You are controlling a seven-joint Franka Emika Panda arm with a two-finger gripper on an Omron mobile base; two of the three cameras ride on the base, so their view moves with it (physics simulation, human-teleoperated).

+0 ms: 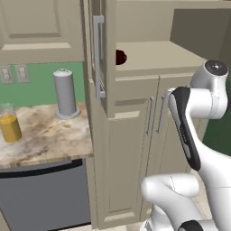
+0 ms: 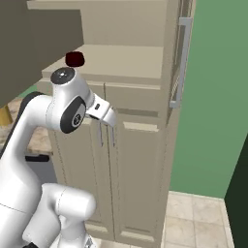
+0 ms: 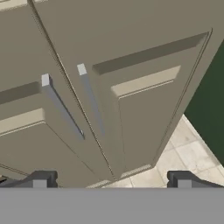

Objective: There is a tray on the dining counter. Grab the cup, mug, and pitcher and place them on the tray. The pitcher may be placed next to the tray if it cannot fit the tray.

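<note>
1. The gripper (image 3: 111,179) is spread wide and holds nothing; in the hand view its two dark fingertips (image 3: 40,179) sit far apart at the bottom edge.
2. Ahead of the fingertips stand two closed beige cabinet doors (image 3: 131,87), each with a slim grey handle (image 3: 92,98) – they fill the middle of the hand view, with pale floor tiles (image 3: 192,153) at lower right.
3. The mug (image 1: 120,57), dark red, sits in an open shelf recess above those doors – upper centre of the left base view, upper left of the right base view.
4. The pitcher (image 1: 9,122), filled yellow-orange, stands on a marbled counter (image 1: 45,135) at the left edge of the left base view.
5. A grey paper towel roll on a holder with a knob stands on the same counter, right of the pitcher and well apart from it.
6. A tall cabinet door (image 1: 101,54) hangs ajar just left of the mug's recess.
</note>
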